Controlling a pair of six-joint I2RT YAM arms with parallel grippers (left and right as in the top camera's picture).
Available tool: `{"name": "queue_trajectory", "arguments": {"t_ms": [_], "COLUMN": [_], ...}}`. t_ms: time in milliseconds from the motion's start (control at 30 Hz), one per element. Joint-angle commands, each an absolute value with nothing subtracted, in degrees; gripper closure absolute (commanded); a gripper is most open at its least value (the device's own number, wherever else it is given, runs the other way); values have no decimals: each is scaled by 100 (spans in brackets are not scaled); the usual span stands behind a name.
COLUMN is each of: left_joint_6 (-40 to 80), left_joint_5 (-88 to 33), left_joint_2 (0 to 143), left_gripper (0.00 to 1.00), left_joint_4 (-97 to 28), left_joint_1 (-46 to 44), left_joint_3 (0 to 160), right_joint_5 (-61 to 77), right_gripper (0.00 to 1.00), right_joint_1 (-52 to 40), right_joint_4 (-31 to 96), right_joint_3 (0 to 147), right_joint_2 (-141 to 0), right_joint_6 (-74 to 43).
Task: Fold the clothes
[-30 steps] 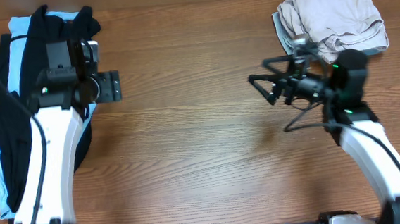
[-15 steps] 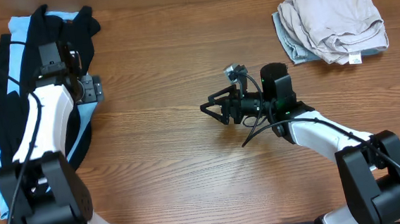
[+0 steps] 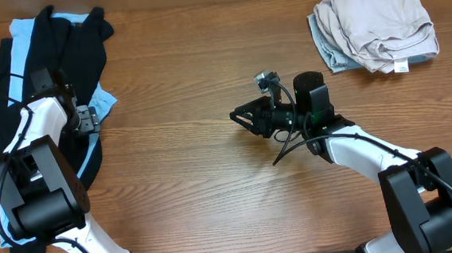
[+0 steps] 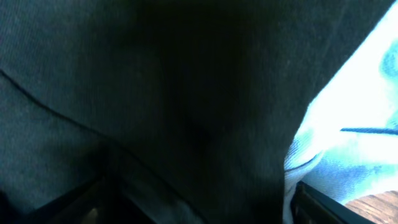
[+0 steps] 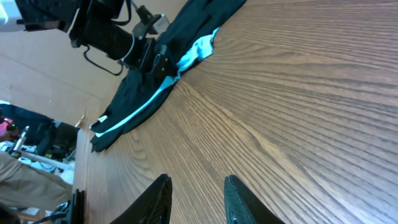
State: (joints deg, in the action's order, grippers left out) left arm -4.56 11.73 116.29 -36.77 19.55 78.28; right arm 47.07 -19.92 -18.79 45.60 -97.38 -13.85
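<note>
The clothes lie in two heaps. At the far left a black garment (image 3: 72,41) is sprawled over a light-blue tee (image 3: 103,99). My left gripper (image 3: 87,120) is low at that heap's right edge. In the left wrist view black cloth (image 4: 155,93) fills the frame, the light-blue tee (image 4: 354,124) shows at the right, and the gripper (image 4: 199,208) is open, its fingers wide apart at the bottom corners. My right gripper (image 3: 235,116) hovers over bare wood mid-table, pointing left. Its jaws (image 5: 198,186) stand narrowly apart, with nothing between them.
A folded beige and grey pile (image 3: 374,20) lies at the back right corner. Wooden tabletop (image 3: 215,199) stretches between the two heaps. In the right wrist view the left arm (image 5: 106,34) shows over the black garment (image 5: 186,31) far ahead.
My right gripper swung from beside the beige pile to mid-table and its jaws narrowed. My left gripper moved left and nearer, down onto the black garment.
</note>
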Motion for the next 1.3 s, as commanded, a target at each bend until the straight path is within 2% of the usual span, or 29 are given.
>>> {"name": "queue_trajectory", "arguments": {"t_ms": [0, 200, 500, 700, 933, 1067, 1267], "left_joint_6": [-515, -519, -320, -325, -298, -298, -266], "left_joint_5": [1028, 381, 301, 373, 464, 467, 471], "left_joint_2": [11806, 11806, 11806, 11843, 12070, 12147, 12138], "left_gripper": [15, 16, 20, 34, 42, 53, 56], "left_joint_4": [-3599, -3844, -4727, -4729, -4770, -4783, -4829], "left_joint_1": [2008, 1870, 1806, 1809, 1809, 1809, 1809], "left_joint_3": [7911, 8226, 9131, 8980, 8779, 8774, 8858], "right_joint_5": [4497, 4456, 4303, 4287, 4217, 4178, 4088], "right_gripper": [69, 68, 68, 68, 68, 68, 68], "right_joint_1": [-2025, -2025, -2025, -2025, -2025, -2025, -2025], "right_joint_4": [-1887, -1874, -1752, -1747, -1719, -1691, -1664], "right_joint_3": [4641, 4641, 4641, 4641, 4641, 4641, 4641], "right_joint_2": [-9727, -9727, -9727, -9727, -9727, -9727, -9727], "right_joint_6": [-1354, -1356, -1354, -1354, -1356, -1356, -1356]}}
